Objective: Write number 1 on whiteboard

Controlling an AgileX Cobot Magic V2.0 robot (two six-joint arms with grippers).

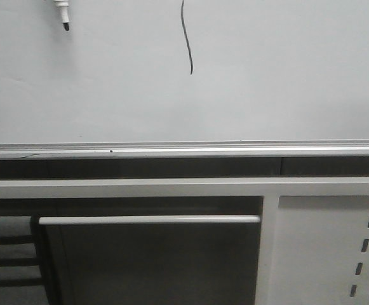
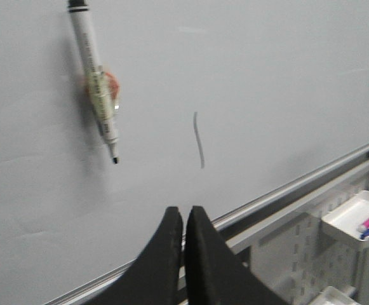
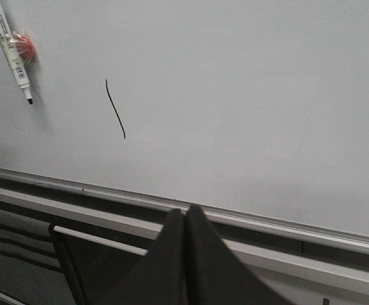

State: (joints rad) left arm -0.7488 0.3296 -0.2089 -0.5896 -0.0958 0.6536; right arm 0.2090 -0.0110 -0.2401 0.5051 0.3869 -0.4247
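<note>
The whiteboard (image 1: 286,76) fills the upper part of the front view, with its silver rail (image 1: 184,150) along the lower edge. The number 1 (image 1: 187,38), a thin black wavy stroke, is on it at upper centre; it also shows in the left wrist view (image 2: 199,140) and the right wrist view (image 3: 115,109). A white marker (image 2: 94,82) with a black tip sticks to the board left of the stroke, also in the right wrist view (image 3: 9,44) and front view (image 1: 62,14). My left gripper (image 2: 183,211) is shut and empty. My right gripper (image 3: 185,210) is shut and empty. Both are back from the board.
Below the rail is a white frame with a white perforated panel (image 1: 336,254) at the right and a horizontal white bar (image 1: 149,220). A small white tray (image 2: 355,219) with a pink item hangs on the panel in the left wrist view.
</note>
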